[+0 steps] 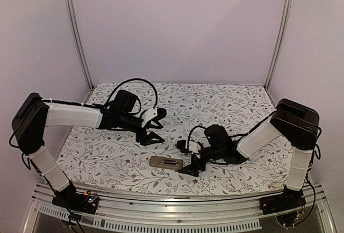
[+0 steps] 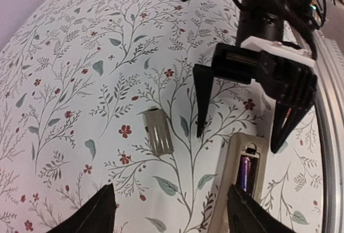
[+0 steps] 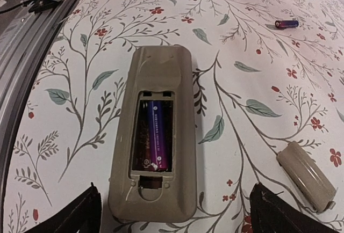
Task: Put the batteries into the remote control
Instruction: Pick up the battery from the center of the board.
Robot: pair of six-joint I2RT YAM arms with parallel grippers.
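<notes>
- One battery [image 3: 156,133], purple and dark, lies in the right-hand side of the recess [image 3: 140,136] in the back of the remote control [image 3: 156,72]. The other side of that recess is dark and glossy, and I cannot tell what is in it.
- The remote control lies back-up on the flowered table [image 3: 242,45], near the front edge and between the two arms. From above it is a small slab with its recess too small to read.
- A second battery [image 3: 286,23] lies loose on the table, well apart from the remote control. I cannot pick it out in the top view.
- A grey-tan cover piece [image 3: 306,175] lies flat on the table near the remote control, not touching it.
- Each wrist view cuts off its own fingers at the bottom edge, so only the dark tips show.
- The right end effector [image 1: 185,159] is spread wide over one end of the remote control, a finger on each side, gripping nothing. Whether its tips touch the table I cannot tell.
- The left end effector [image 1: 156,126] is also spread and holds nothing. It hangs above the table, with the cover piece below and ahead of it.
</notes>
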